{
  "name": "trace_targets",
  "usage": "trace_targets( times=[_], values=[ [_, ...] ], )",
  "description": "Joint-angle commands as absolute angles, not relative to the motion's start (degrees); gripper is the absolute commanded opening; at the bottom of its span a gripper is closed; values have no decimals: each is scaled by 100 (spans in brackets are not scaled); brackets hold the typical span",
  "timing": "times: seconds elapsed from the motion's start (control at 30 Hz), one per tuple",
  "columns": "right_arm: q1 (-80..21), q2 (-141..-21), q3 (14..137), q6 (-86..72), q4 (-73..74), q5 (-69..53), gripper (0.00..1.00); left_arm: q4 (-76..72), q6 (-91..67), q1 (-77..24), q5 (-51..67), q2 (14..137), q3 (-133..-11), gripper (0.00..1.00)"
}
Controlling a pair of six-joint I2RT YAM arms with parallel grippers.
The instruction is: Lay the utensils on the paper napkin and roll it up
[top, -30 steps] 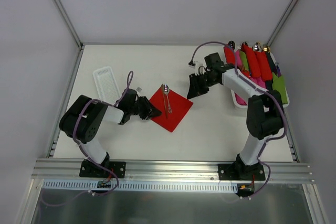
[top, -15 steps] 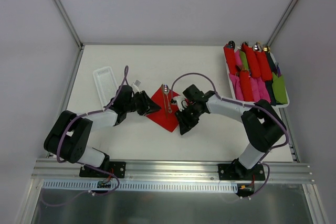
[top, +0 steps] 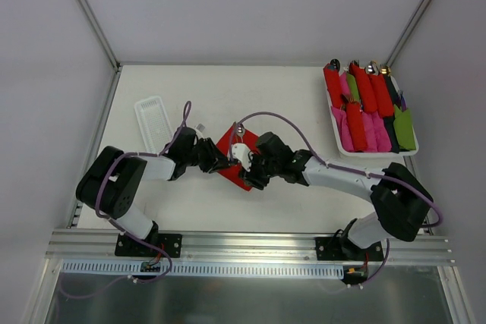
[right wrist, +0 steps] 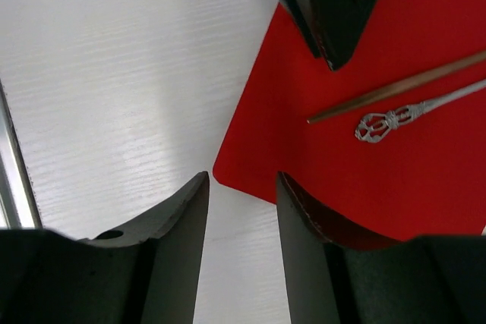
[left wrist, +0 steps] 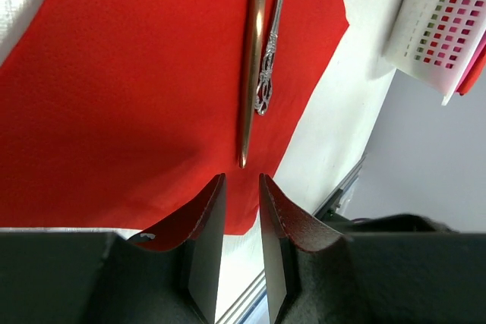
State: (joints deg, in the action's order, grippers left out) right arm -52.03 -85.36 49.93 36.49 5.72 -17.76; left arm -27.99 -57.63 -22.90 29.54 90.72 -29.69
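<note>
red paper napkin lies flat on the white bench, turned corner-on like a diamond, left of mid-bench. two utensils lie on it side by side, almost touching: one plain brownish-gold handle and one silver handle with an openwork end. a shiny spoon head shows at the napkin's far corner. the handle ends stop short of the near edge. left claw sits low at the napkin's left edge, fingers a narrow slit apart, tips over the red sheet, nothing caught between them. right claw is at the napkin's near corner, fingers set wider, the corner lying in the gap beneath them, nothing gripped. cannot tell whether either claw touches the paper. the two claws are close, tips facing each other. white tray at far left of the bench. at far right a perforated white basket holds red, pink and green rolled bundles, well apart from the napkin.
</note>
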Motion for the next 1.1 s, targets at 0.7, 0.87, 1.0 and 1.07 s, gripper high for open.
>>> trace_targets(
  times=[0.7, 0.87, 1.0, 1.07],
  values=[
    [-5810, -9237, 4474, 6090, -193, -1424, 38, -3410, -6117, -2083, 3287, 9061, -2865, 25],
    [-5810, -9264, 4535, 6205, -211, -1345, 20, -3419, -6091, -2083, 3296, 9088, -2865, 25],
    [-5775, -9185, 4719, 6258, -36, -1397, 14, -3419, -6038, -2092, 3313, 9062, -2839, 25],
    [-5739, -9176, 4938, 6240, 200, -1476, 11, -3436, -6021, -2092, 3322, 9027, -2830, 25]
  ],
)
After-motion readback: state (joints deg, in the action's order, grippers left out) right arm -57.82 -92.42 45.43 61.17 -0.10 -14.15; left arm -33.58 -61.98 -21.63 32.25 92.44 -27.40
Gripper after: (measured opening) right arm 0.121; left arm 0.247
